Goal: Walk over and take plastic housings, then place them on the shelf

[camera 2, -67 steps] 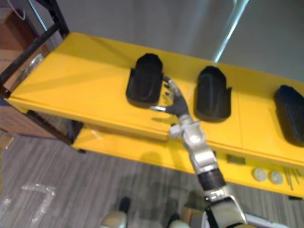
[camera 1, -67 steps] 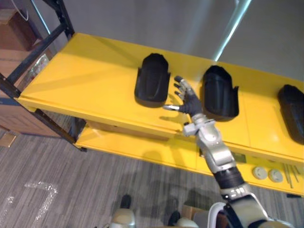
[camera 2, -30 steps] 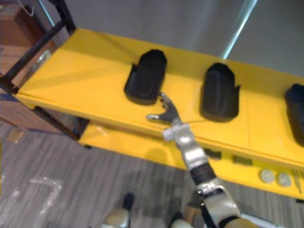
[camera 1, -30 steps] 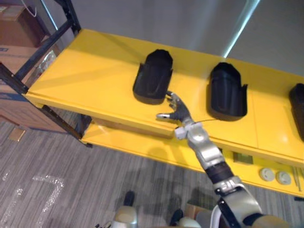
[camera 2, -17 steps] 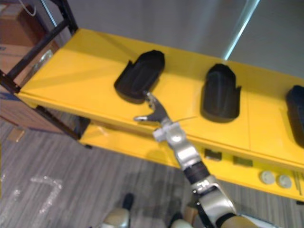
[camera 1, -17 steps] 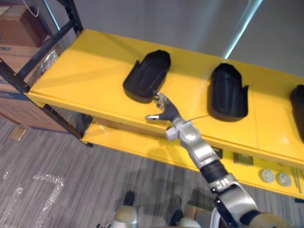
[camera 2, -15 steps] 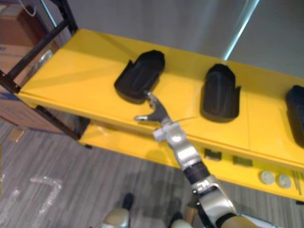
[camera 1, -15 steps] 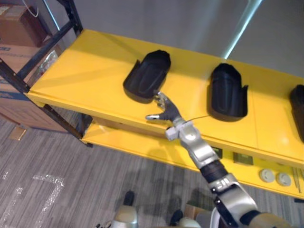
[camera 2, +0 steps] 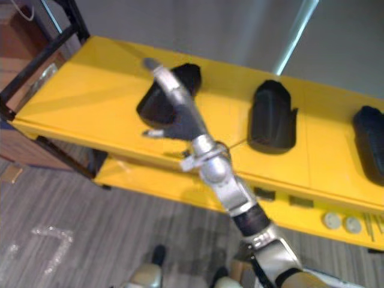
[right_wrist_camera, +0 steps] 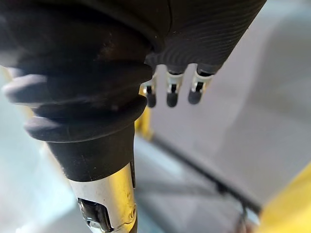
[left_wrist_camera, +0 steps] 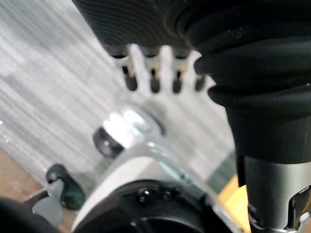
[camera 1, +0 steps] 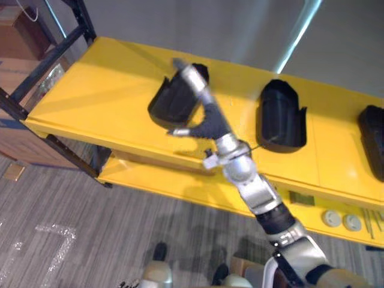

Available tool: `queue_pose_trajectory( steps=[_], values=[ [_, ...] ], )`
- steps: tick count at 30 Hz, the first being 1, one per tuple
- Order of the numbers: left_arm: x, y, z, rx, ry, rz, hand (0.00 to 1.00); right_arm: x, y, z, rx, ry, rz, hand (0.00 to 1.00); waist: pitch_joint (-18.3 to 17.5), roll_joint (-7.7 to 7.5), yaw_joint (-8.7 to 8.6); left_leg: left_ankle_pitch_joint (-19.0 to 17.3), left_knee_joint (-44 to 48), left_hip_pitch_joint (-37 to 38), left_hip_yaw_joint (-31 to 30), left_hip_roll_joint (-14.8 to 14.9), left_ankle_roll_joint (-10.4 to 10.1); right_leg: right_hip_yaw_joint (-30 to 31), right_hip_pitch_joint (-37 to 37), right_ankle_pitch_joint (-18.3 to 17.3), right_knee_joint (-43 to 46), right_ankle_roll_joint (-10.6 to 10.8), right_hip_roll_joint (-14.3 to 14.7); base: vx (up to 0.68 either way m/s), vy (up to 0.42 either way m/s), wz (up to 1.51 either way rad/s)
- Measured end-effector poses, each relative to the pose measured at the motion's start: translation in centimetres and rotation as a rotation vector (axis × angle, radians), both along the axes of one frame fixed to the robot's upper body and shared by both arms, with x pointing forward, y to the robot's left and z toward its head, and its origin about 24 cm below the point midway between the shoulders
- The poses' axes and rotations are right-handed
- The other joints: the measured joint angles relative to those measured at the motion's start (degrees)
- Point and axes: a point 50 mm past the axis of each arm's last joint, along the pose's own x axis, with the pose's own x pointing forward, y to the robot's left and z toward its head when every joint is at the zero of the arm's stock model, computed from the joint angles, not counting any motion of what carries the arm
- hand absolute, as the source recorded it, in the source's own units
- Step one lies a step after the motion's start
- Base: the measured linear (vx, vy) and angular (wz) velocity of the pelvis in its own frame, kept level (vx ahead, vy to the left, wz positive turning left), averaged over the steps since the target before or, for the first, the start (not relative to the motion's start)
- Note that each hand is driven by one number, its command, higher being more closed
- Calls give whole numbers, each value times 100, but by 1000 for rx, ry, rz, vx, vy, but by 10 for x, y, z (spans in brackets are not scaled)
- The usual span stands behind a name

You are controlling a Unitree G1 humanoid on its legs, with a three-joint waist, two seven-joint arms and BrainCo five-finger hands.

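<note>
Three black plastic housings lie on the top yellow shelf (camera 1: 102,84): a left one (camera 1: 163,103), a middle one (camera 1: 279,123) and a right one (camera 1: 373,138) at the view's edge. My right hand (camera 1: 207,123) is lifted in front of the left housing and covers part of it. Its fingers (camera 1: 193,81) are stretched straight and its thumb sticks out to the side; it holds nothing. In the right wrist view the fingers (right_wrist_camera: 170,92) point out into free air. My left hand (left_wrist_camera: 146,68) hangs over the grey floor with straight fingers and nothing in it.
A lower yellow shelf carries two round discs (camera 1: 336,219) and small parts at the right. The rack's black frame (camera 1: 36,69) rises at the left, with cardboard boxes (camera 1: 15,24) behind it. Grey carpet with pale tape marks (camera 1: 51,237) lies before the rack.
My right hand has risen from the shelf's front edge beside the left housing and now stands higher, fingers stretched, across that housing. The left housing has been turned and now lies slanted; the others lie as before.
</note>
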Motion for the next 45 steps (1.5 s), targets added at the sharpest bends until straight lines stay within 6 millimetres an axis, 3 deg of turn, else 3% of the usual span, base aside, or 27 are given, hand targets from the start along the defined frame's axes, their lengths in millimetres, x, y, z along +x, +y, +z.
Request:
queue_pose_trajectory(
  steps=[10,15,29,35,45],
  values=[
    [-3,8,0,10,41,-10,0,19,8,-11,-362,51,75,0,-101,-156,44,29,-43,-6,-135,17,-29,-92,66,-2,-32,-2,34,-15,-13,6],
    [4,7,0,8,36,-29,0,48,-10,-28,-494,67,-148,0,-112,-173,195,70,-41,-25,-229,17,-39,-178,70,-2,-35,-3,45,-1,-22,8],
    [11,6,2,10,30,-42,0,80,-34,-31,-542,153,-360,0,-101,-156,303,100,59,-192,-405,5,-47,-346,69,-3,-55,-4,52,-15,-13,6],
    [11,6,2,8,30,-43,0,90,-47,-41,-575,240,-438,0,-78,-119,321,103,65,-195,-414,-2,-47,-353,73,-3,-55,-4,48,-2,-2,1],
    [18,3,3,-3,16,-47,0,99,-63,-42,-612,401,-440,0,-7,-7,327,102,79,-199,-413,-4,-46,-354,77,-3,-53,-4,45,0,0,0]
  ],
)
